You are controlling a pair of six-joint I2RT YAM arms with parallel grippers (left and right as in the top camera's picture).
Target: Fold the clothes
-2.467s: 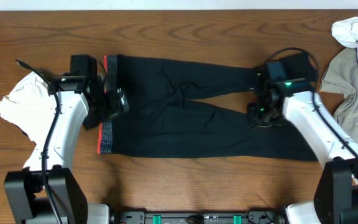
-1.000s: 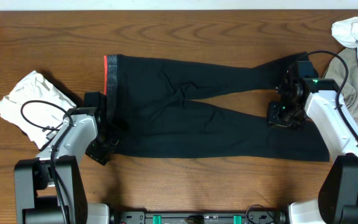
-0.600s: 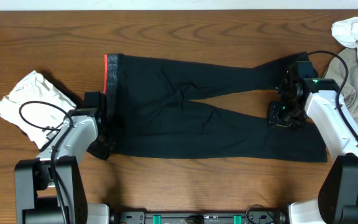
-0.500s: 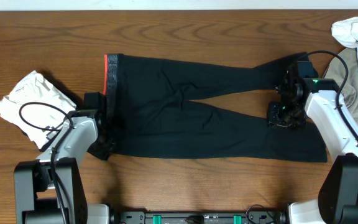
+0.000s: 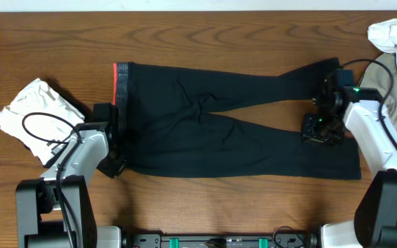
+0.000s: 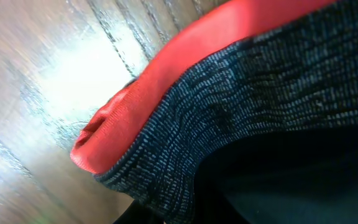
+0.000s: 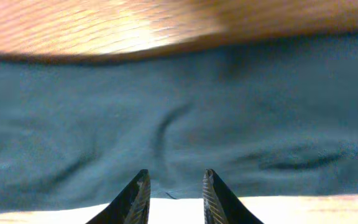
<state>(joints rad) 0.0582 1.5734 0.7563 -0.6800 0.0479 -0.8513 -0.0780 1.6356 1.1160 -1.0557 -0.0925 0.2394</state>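
**Overhead.** The black trousers [image 5: 240, 141] lie flat across the middle of the wooden table [image 5: 219, 27]. The waist is to the left and both legs run out to the right. The grey waistband [image 5: 121, 86] shows its red lining [image 5: 114, 77] along the far-left edge. The two legs part a little towards the right, the far leg angling up to the far right.

My left gripper [image 5: 112, 164] sits at the near-left corner of the waist, on the hem. From above I cannot tell how its jaws stand. My right gripper [image 5: 320, 132] hovers above the legs near their right ends, between the far leg and the near one.

A crumpled white cloth [image 5: 29, 114] lies left of the waist, apart from the trousers. At the far right edge there is a white cloth piece [image 5: 395, 31], with a khaki-beige piece [image 5: 390, 83] just near of it. The right arm's cable crosses in front of the beige one.

**Left wrist.** Very close in. Grey knit waistband [image 6: 247, 106] and red lining [image 6: 179, 59] fill most of the view. The lining's corner folds back on bare wood [image 6: 30, 74], and black cloth lies below. I cannot make out the fingers here, so the grip is undetermined.

**Right wrist.** Two dark fingertips [image 7: 138, 193] enter from the bottom edge. The right gripper [image 7: 174, 180] has its jaws a narrow way apart, with nothing visibly pinched between them. Black trouser cloth [image 7: 185, 118] spans the view beyond them, lightly wrinkled, with wood [image 7: 104, 25] past its far edge.
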